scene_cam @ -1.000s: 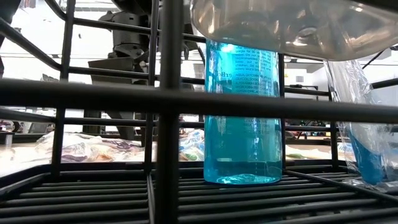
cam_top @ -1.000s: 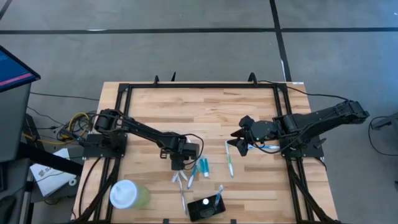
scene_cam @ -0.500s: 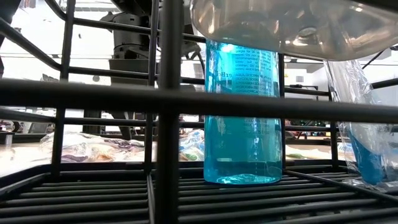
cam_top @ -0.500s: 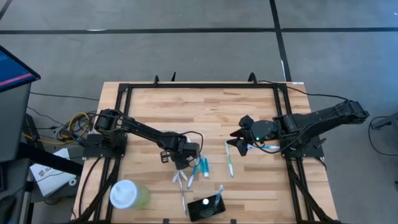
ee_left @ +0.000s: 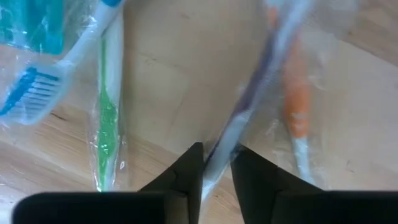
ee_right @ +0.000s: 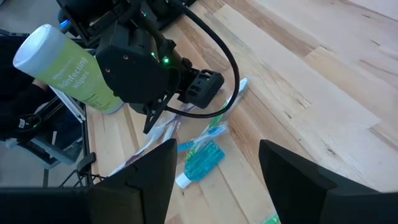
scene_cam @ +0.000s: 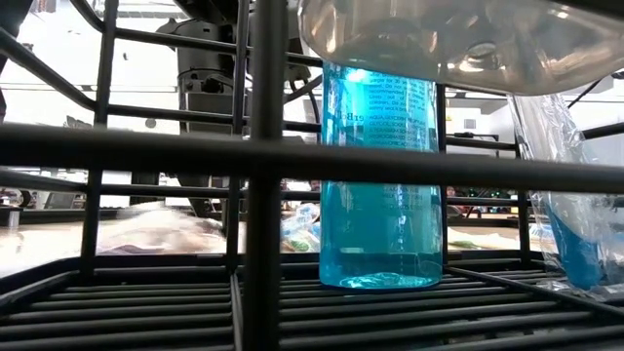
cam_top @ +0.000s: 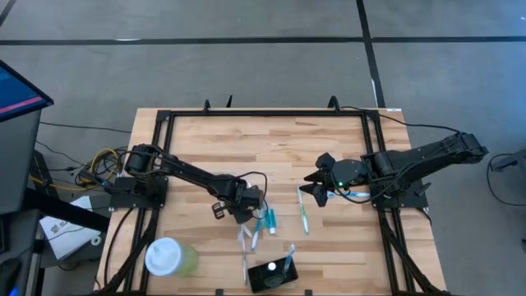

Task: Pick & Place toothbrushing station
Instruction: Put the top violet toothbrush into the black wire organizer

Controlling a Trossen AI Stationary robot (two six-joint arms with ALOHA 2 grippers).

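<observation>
Left gripper (ee_left: 216,163) still near the tubes, fingers narrowed onto wrapped toothbrush (ee_left: 239,118); right fingers apart, empty.

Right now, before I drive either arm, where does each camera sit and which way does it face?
High: overhead, straight down; both arms, left claw, right claw.
Low: table height, behind rack bars and a blue bottle; arm beyond.
Left wrist: down past its fingers pinching a wrapped toothbrush.
Right wrist: across at the left arm.
High and right wrist share the teal tube.

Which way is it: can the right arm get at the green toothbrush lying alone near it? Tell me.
Probably yes. The green toothbrush lies by itself on bare wood just in front of the open right tool, with nothing between; the left tool works farther off.
</observation>
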